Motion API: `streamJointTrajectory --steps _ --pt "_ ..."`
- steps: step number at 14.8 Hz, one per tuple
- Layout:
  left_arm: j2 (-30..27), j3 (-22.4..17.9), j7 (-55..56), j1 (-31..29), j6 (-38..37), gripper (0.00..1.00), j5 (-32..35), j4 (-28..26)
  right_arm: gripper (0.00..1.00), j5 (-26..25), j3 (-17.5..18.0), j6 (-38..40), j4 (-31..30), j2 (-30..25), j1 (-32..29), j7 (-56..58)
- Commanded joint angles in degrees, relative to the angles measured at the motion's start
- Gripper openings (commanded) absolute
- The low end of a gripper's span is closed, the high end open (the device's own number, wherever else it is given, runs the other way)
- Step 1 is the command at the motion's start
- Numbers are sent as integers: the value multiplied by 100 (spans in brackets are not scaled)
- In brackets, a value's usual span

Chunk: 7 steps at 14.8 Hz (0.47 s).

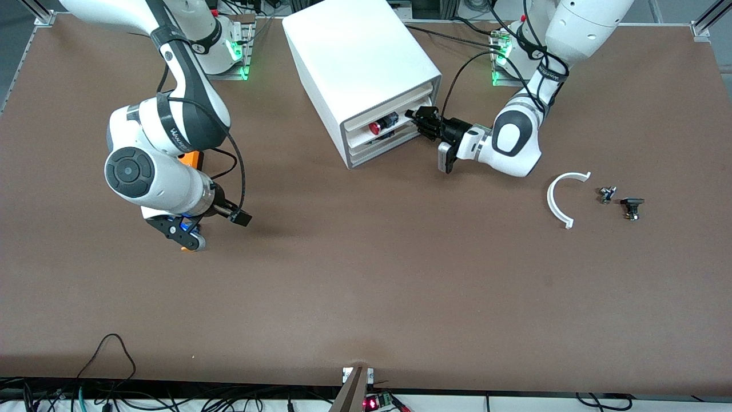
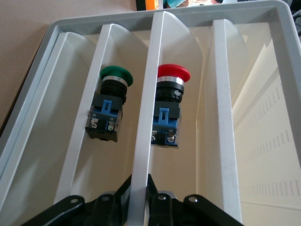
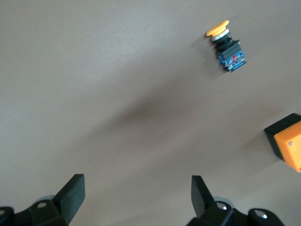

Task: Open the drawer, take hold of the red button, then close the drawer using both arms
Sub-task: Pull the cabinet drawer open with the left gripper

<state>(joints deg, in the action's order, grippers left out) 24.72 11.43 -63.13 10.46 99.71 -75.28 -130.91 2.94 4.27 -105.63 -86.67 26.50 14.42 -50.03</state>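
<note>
White plastic is what your left gripper (image 2: 140,200) has its jaws clamped on: the front edge of the drawer (image 1: 382,126) under the red button (image 2: 170,104). Your right gripper (image 3: 137,194) waits over the table (image 1: 366,274), jaws spread wide.

My drawer (image 1: 382,127), the second from the top of four in the white cabinet, is still shut, a shallow white tray. The button (image 2: 168,109) lies on its side in the drawer, red mushroom cap toward the drawer's left side, black body with a blue block toward its right side.
</note>
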Motion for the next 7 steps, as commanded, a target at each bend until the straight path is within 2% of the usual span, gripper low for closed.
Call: streamJointTrajectory --steps 1,3,5,7 --pt "-11 17 -156 -123 40 0 -136 -14 100 199 -5 -246 176 118 122 -366" --pt "-2 8 -130 -237 40 0 -75 47 100 207 -5 -440 194 162 218 -568" --pt "41 -18 -103 -386 31 0 30 214 100 216 -5 -423 500 328 324 -883" --pt "260 -27 -77 -606 14 0 372 564 100 207 -5 -423 755 496 447 -1200"
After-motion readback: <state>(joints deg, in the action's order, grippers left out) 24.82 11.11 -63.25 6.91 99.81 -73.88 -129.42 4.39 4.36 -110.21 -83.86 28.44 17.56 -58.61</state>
